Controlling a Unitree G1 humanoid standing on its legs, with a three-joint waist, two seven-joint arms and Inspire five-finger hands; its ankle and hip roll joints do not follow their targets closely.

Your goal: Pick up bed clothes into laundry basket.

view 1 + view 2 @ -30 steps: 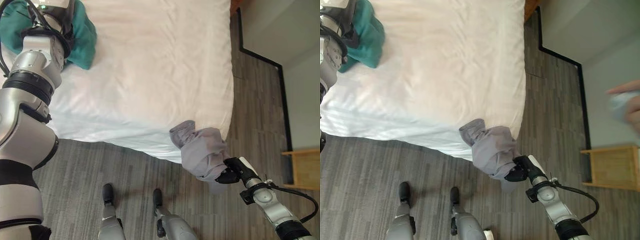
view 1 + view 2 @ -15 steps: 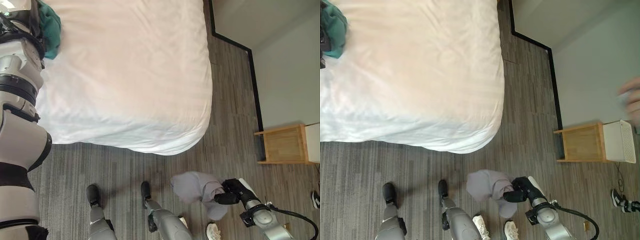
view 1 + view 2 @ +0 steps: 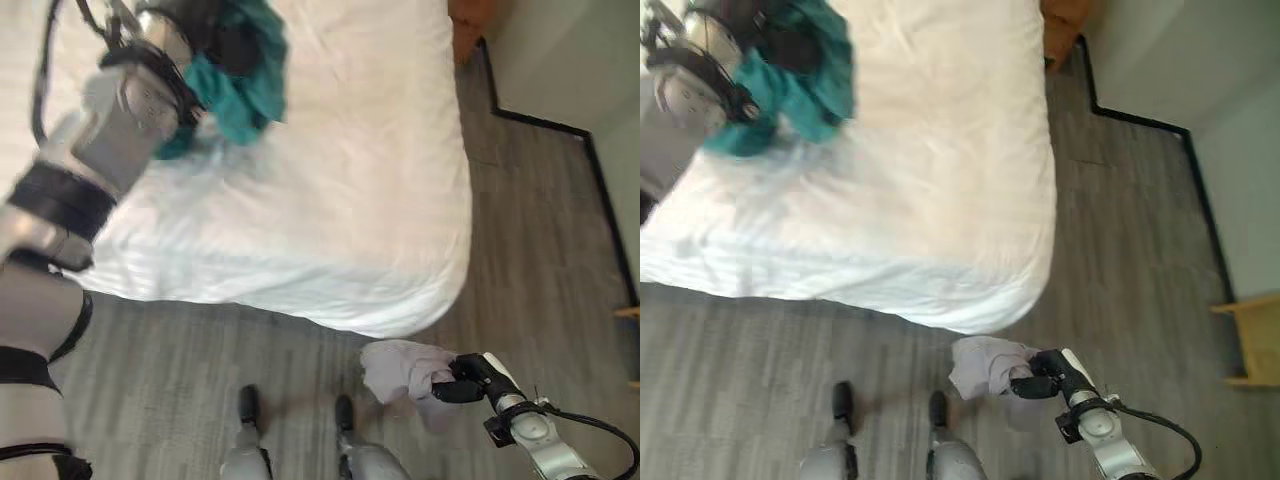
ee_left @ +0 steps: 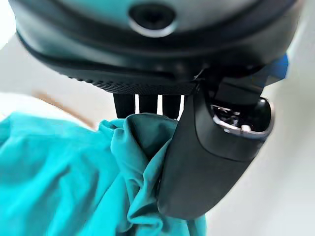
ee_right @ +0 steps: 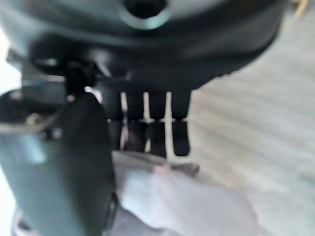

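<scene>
A teal garment [image 3: 240, 85] hangs bunched above the white bed [image 3: 340, 200], with my left hand [image 3: 215, 40] shut on it at the upper left. In the left wrist view the thumb [image 4: 206, 152] and fingers pinch the teal garment [image 4: 74, 182]. A pale grey garment [image 3: 400, 368] hangs over the wood floor off the bed's near right corner, and my right hand [image 3: 462, 378] is shut on it. The right wrist view has the grey garment [image 5: 187, 201] pinched between thumb [image 5: 64, 167] and fingers.
The bed's near edge and right corner [image 3: 440, 290] lie close to the grey garment. Grey wood floor [image 3: 540, 250] runs along the bed's right side to a dark skirting line [image 3: 560, 125]. A wooden piece [image 3: 1250, 340] shows at the right edge.
The camera has swung between frames. My left hand has lifted the teal garment off the bed. My right hand still holds the grey garment over the floor.
</scene>
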